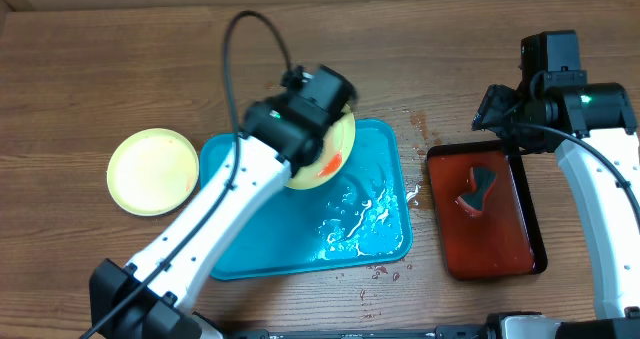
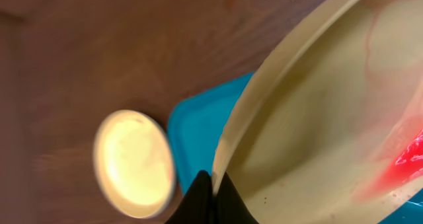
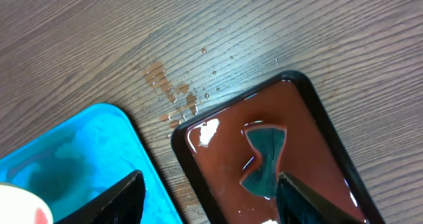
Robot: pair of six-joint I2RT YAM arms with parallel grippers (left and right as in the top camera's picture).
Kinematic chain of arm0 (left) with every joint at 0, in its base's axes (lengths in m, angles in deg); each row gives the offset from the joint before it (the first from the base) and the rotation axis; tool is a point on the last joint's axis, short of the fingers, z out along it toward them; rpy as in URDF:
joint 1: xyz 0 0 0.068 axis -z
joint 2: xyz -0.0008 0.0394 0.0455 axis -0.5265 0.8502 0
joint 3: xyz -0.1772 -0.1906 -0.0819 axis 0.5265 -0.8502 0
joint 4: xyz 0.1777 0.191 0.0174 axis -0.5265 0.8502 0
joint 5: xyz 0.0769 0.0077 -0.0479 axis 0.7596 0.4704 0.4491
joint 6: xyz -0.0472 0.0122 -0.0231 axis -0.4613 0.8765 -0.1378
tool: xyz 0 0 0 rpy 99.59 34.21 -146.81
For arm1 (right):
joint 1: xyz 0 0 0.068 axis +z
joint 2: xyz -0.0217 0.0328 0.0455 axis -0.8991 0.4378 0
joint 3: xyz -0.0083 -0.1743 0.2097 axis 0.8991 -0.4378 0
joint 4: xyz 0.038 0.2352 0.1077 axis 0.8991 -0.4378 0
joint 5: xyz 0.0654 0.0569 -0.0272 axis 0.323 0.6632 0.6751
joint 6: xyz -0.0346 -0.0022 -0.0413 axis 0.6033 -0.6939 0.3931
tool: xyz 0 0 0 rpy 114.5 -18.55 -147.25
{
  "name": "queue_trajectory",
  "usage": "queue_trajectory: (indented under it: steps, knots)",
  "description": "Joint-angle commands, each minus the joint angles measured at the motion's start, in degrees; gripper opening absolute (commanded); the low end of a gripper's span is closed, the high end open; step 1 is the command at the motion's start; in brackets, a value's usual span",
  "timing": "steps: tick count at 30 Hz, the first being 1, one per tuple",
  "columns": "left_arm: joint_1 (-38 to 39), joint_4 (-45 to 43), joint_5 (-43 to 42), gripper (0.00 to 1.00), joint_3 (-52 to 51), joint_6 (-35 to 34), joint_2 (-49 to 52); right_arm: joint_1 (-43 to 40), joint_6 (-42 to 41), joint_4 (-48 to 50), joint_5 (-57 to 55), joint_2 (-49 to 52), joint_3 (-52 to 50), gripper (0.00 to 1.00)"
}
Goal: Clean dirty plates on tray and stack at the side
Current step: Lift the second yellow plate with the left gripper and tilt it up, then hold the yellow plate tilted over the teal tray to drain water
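My left gripper (image 2: 213, 187) is shut on the rim of a dirty plate (image 1: 330, 154) with a lime-green rim, cream centre and a red sauce smear, held tilted above the turquoise tray (image 1: 385, 139). The same plate fills the right part of the left wrist view (image 2: 317, 118). Another lime-green plate (image 1: 153, 170) lies flat on the table left of the tray and also shows in the left wrist view (image 2: 134, 164). The pale blue-white plate is not visible. My right gripper (image 3: 208, 191) is open and empty, high above the top end of the dark red tray (image 3: 218, 158).
A dark red, black-rimmed tray (image 1: 505, 249) holding liquid and a dark teal sponge (image 1: 480, 187) stands right of the turquoise tray. Water pools on the turquoise tray's right part (image 1: 365, 224). Droplets spot the wood (image 3: 172, 92) between the trays.
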Motion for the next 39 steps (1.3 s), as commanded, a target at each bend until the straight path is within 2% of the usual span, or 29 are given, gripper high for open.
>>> queue_trajectory:
  steps: [1,7,14,23,39]
  knots:
    - [4.48,1.14,19.52,0.04,2.1,2.75,-1.57,-0.17,0.55,0.17,-0.11,-1.05,1.33,0.66]
    - [11.39,1.6,31.52,0.04,2.1,6.6,-1.55,-0.17,0.55,0.55,-0.11,-1.05,1.33,0.67]
    - [16.28,2.38,36.89,0.04,2.1,8.9,-1.55,-0.17,0.55,0.61,-0.11,-1.05,1.33,0.68]
    - [18.4,5.25,40.17,0.05,2.08,9.11,-1.55,-0.17,0.55,0.61,-0.13,-1.05,1.33,0.68]
    - [18.45,6.32,40.15,0.04,2.08,9.03,-1.55,-0.17,0.55,0.61,-0.15,-1.05,1.33,0.69]
